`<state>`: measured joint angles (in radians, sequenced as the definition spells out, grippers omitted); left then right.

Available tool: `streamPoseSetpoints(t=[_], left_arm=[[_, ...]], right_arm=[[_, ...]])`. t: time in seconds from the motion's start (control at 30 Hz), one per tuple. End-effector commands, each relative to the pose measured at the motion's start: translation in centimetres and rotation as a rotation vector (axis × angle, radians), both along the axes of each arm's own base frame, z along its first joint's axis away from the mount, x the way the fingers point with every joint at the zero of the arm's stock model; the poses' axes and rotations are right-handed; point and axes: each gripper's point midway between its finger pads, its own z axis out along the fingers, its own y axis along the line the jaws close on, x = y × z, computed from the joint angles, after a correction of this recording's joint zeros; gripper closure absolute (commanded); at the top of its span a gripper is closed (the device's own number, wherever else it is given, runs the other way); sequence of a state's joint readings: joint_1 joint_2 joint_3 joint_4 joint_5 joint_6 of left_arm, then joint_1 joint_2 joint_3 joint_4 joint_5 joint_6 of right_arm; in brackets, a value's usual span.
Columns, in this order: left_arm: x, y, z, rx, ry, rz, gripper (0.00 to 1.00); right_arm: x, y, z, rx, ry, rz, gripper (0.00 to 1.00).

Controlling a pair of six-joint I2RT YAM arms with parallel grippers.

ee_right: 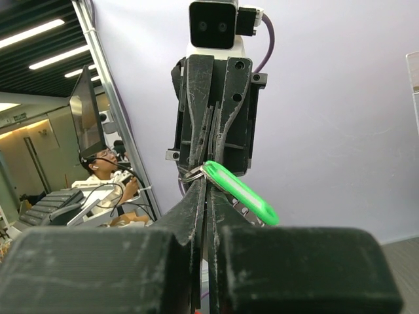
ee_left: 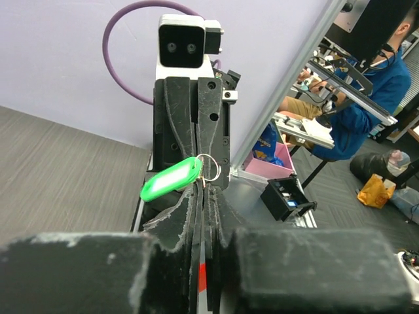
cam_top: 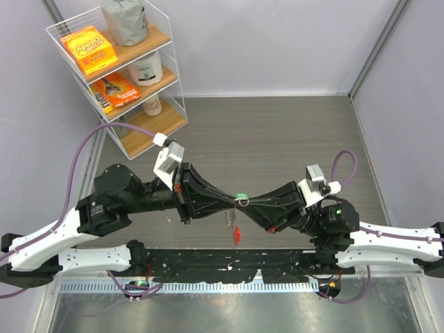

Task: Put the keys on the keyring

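Note:
My two grippers meet tip to tip above the middle of the table. My left gripper (cam_top: 232, 202) (ee_left: 203, 190) is shut, and the keyring hangs under its tips: silvery chain (cam_top: 229, 220) with the red crescent (cam_top: 237, 236) at the bottom. A strip of that red (ee_left: 201, 275) shows through the gap between the fingers. My right gripper (cam_top: 248, 202) (ee_right: 208, 186) is shut at the green key (cam_top: 241, 196) (ee_left: 171, 178) (ee_right: 239, 191), at its small wire ring (ee_left: 209, 167) (ee_right: 193, 173). The green head sticks out sideways between the two tips. The yellow key cannot be made out.
A white wire shelf rack (cam_top: 173, 76) with orange boxes, a grey bag and jars stands at the back left. A black rail (cam_top: 229, 267) runs along the near edge between the arm bases. Metal frame posts (cam_top: 374, 48) rise at the back right.

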<state>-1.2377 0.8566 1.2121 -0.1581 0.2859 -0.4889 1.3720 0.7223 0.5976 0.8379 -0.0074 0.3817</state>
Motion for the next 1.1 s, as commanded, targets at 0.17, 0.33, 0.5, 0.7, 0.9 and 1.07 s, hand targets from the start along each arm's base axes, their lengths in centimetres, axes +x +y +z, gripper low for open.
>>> streamPoseSetpoints(t=[0.17, 0.33, 0.5, 0.7, 0.9, 1.07], left_arm=[[1.2, 0.5, 0.3, 0.015, -0.03, 0.075, 1.0], [1.5, 0.8, 0.1, 0.021, -0.048, 0.096, 1.0], [1.7, 0.9, 0.2, 0.036, -0.064, 0.11, 1.0], [1.8, 1.1, 0.1, 0.058, -0.078, 0.117, 1.0], [1.7, 1.0, 0.0, 0.071, -0.089, 0.108, 1.0], [1.3, 0.9, -0.3, 0.093, -0.105, 0.079, 1.0]], right_arm=[[-0.1, -1.0, 2.9, 0.076, -0.044, -0.041, 0.94], [0.0, -0.9, 2.4, 0.034, -0.06, -0.057, 0.92], [-0.6, -0.8, 1.7, -0.033, -0.091, -0.036, 0.69], [-0.7, -1.7, -0.4, -0.1, -0.078, -0.038, 0.59], [-0.5, -3.3, -2.0, -0.196, -0.09, -0.077, 0.57], [1.7, -4.9, -2.5, -0.283, -0.076, -0.213, 0.57]])
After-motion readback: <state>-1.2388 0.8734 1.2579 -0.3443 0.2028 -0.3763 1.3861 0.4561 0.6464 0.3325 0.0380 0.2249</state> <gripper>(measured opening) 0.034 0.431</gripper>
